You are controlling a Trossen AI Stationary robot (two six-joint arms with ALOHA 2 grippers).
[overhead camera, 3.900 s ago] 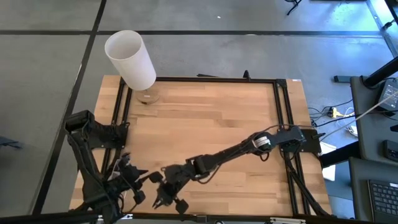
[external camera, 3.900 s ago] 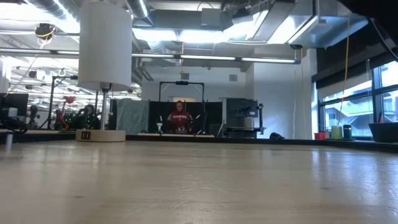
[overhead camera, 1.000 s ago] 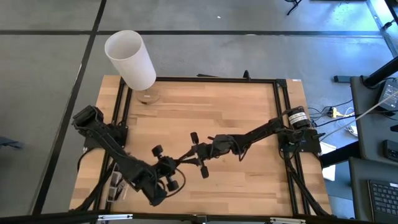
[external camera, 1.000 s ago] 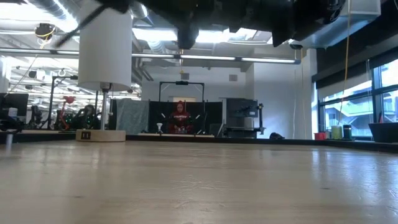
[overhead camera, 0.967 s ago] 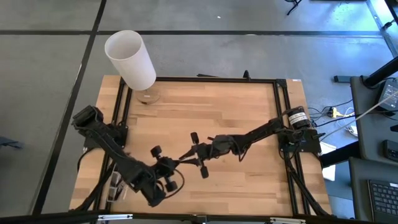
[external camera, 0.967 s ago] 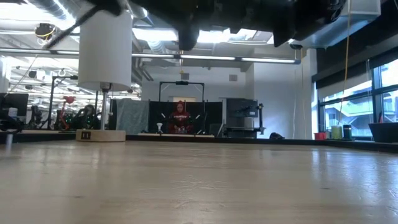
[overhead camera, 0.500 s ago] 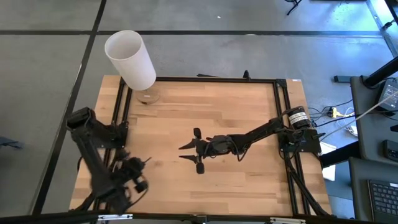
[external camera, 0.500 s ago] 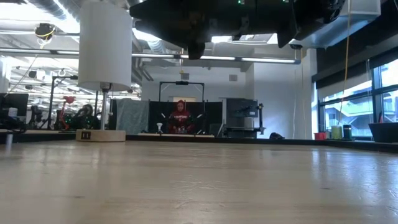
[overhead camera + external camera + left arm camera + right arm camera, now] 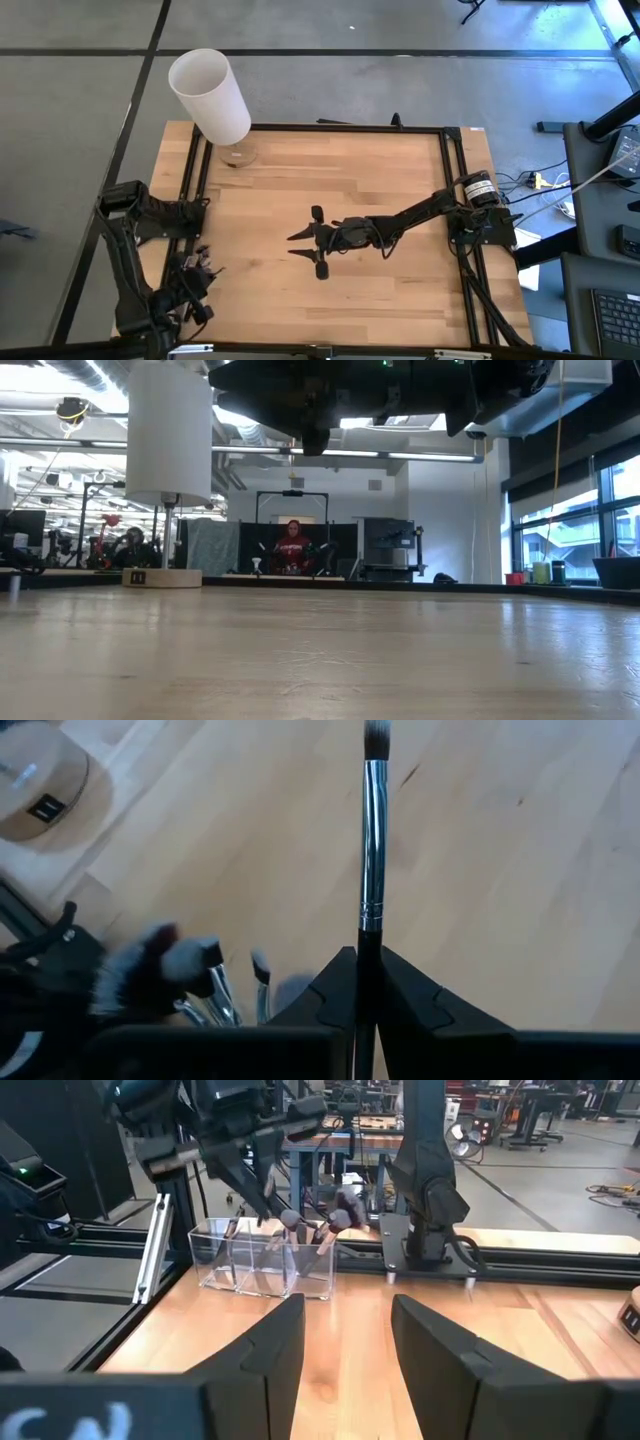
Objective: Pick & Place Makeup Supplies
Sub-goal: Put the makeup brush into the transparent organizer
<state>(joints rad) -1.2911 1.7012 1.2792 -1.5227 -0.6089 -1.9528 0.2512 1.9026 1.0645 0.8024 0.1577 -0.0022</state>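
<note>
Left gripper (image 9: 358, 982) pinching brush (image 9: 372, 840) (above wood table (image 9: 380, 180)), right gripper (image 9: 345, 1345) spread.

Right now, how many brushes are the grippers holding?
1: a brush clamped in the left gripper above the clear organizer, where other brushes stand. The right gripper is open, empty.

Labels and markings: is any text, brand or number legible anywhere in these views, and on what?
None can be read.
Dark label on the round base of the white cylinder: pale marks, too small to read; likewise in the left wrist view.
Held makeup brush in the left gripper: no print visible.
</note>
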